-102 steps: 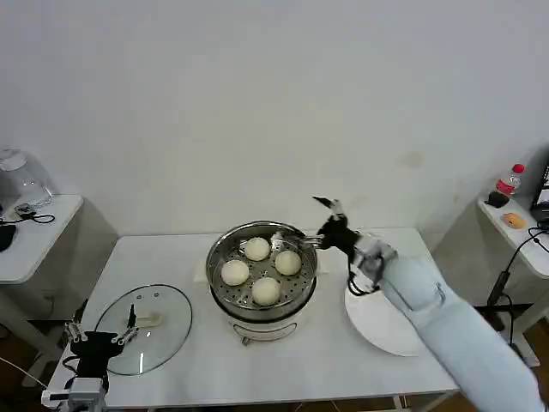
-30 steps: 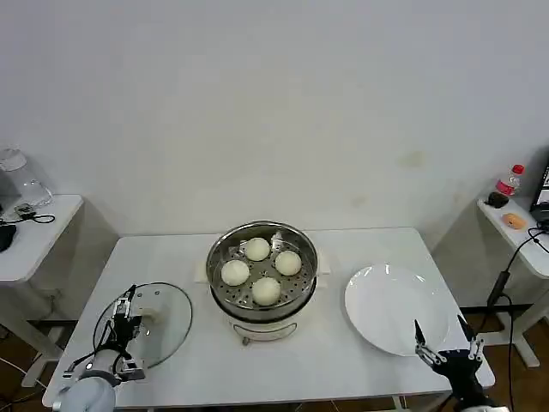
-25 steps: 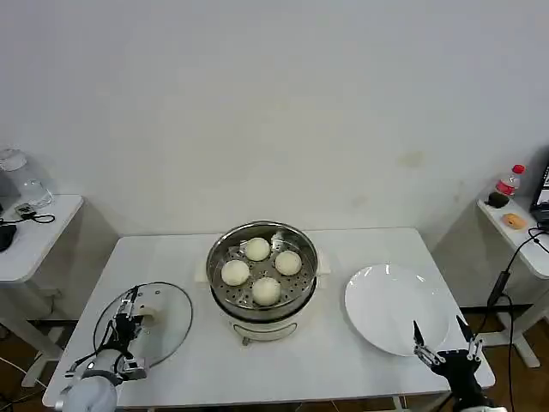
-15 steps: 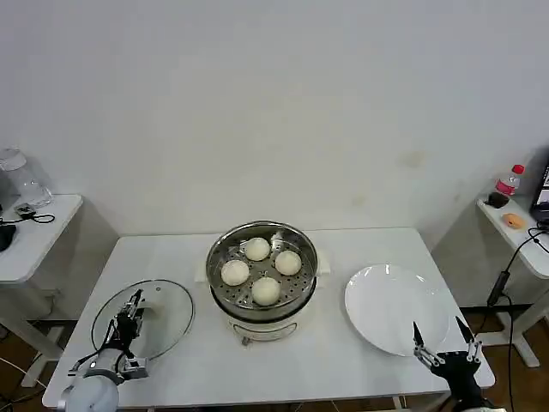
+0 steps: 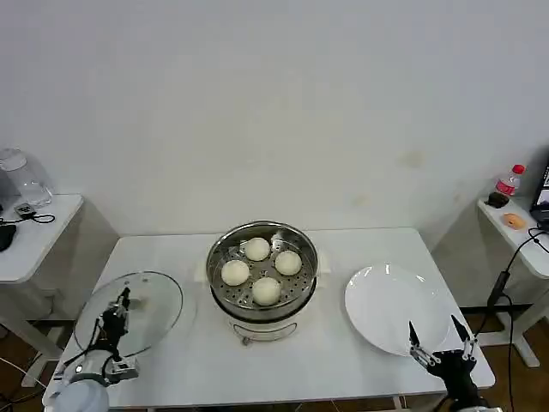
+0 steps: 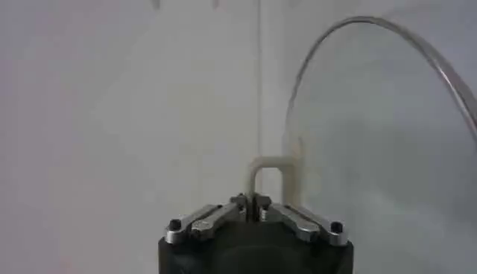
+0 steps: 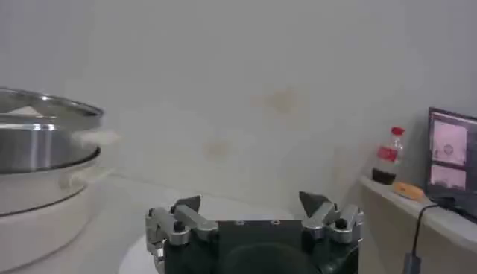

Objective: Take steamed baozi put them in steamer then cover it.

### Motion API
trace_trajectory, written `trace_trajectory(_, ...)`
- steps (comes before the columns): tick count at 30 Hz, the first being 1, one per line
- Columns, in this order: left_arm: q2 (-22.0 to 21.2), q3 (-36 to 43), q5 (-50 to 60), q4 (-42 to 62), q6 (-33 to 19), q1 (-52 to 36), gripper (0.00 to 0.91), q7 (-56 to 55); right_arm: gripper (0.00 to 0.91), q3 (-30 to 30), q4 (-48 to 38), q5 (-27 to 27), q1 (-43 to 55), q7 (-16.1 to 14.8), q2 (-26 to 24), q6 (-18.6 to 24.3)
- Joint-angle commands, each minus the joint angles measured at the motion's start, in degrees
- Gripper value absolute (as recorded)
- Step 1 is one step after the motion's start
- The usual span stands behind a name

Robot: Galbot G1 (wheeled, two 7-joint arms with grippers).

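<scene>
Your left pincer (image 5: 117, 314) is closed tight on the cream-white bar handle (image 6: 266, 179) of the round transparent glass cover with a metal rim (image 5: 129, 314). It holds the cover tilted above the left part of the white counter (image 5: 206, 360), well apart from the steamer. In the left wrist view the two fingers meet on the foot of the handle, and the glass disc stands on edge beyond them.

Your right pincer (image 5: 439, 344) is at the near right corner of the counter, just beside the near edge of the flat round white plate (image 5: 396, 307). Its fingers are spread wide and it holds nothing.

The round shiny stainless-steel steamer basket on its cream-white pot base (image 5: 262, 273) stands in the middle of the counter, uncovered. The four small round cream-white steamed baozi (image 5: 266, 291) lie inside it on the perforated bottom, close to each other.
</scene>
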Motion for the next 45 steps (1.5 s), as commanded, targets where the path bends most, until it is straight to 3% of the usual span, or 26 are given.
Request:
trace_trajectory(1, 1.96, -6.66, -5.10, -15.45, 3.92, 2.57, 0.000, 2.44, 0.907, -1.36, -0.76, -0.09, 0.25, -0.08, -1.26, -0.19)
trace_trajectory(5, 5.64, -5.11, -7.41, -20.78, 6.85, 2.07, 0.000, 5.41, 0.907, -2.55, -1.59, -0.46, 1.08, -0.13, -2.02, -0.50)
trace_trajectory(10, 10.36, 3.16, -7.43, -24.73, 11.58, -2.03, 0.000, 9.91, 0.907, -4.35, -2.35, -1.98, 2.26, -0.16, -2.48, -0.70)
trace_trajectory(15, 9.74, 13.71, -5.58, -29.14, 19.18, -8.18, 0.000, 14.02, 0.907, -5.63, -2.50, -4.29, 2.69, -0.29, -1.93, -0.70)
trace_trajectory(22, 2.64, 24.36, 0.88, -28.72, 25.00, -13.75, 0.000, 19.47, 0.907, -7.26, -2.16, -7.72, 2.84, -0.14, 0.97, -0.96)
trace_trajectory(34, -13.17, 32.12, 18.23, -25.35, 25.14, -17.32, 0.000, 26.23, 0.907, -7.55, -3.57, -9.87, 3.17, -0.17, 1.37, -1.03)
trace_trajectory(45, -20.80, 33.45, 26.05, -15.47, 24.18, -20.26, 0.000, 24.97, 0.907, -8.63, -4.55, -10.29, 3.68, -0.26, 1.21, -0.75)
